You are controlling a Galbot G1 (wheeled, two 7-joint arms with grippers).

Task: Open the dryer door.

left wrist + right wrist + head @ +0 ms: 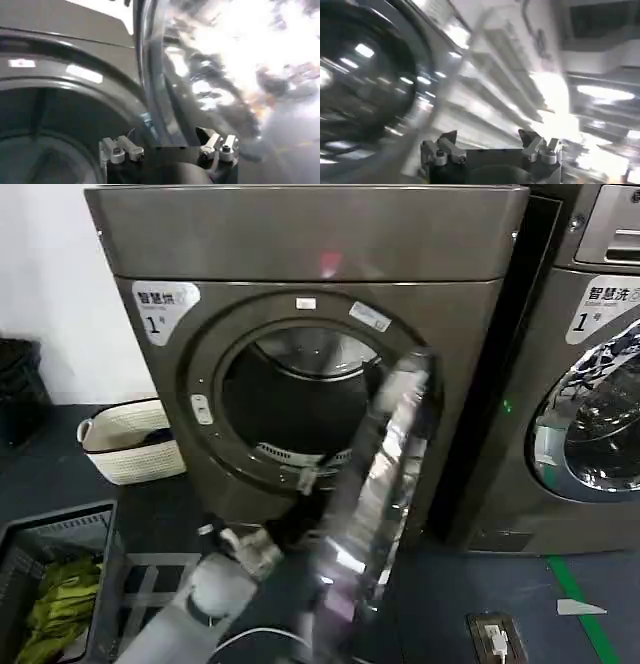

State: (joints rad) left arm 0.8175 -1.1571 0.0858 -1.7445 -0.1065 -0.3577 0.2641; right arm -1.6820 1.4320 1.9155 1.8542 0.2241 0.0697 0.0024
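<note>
- Closest to me, my left arm comes up from the bottom of the head view, and its left end effector sits low, just below the drum opening and beside the door's inner edge. From the left wrist view the fingers look spread apart with nothing between them, so released, not gripping.
- Right end effector also looks spread and empty in its own wrist view, hanging near shiny curved chrome. Can't place it any better than that.
- Next out, the dryer door, the big round porthole with a wide chrome ring and dark glass, is swung well out from the front, edge-on to the head camera, hinged on the right side.
- Behind it, the bronze-grey dryer with the drum opening fully exposed.
- I'd call the task basically done: door's clearly off the latch and wide open. What's left is maybe pushing it a touch wider and backing the arms off.
</note>
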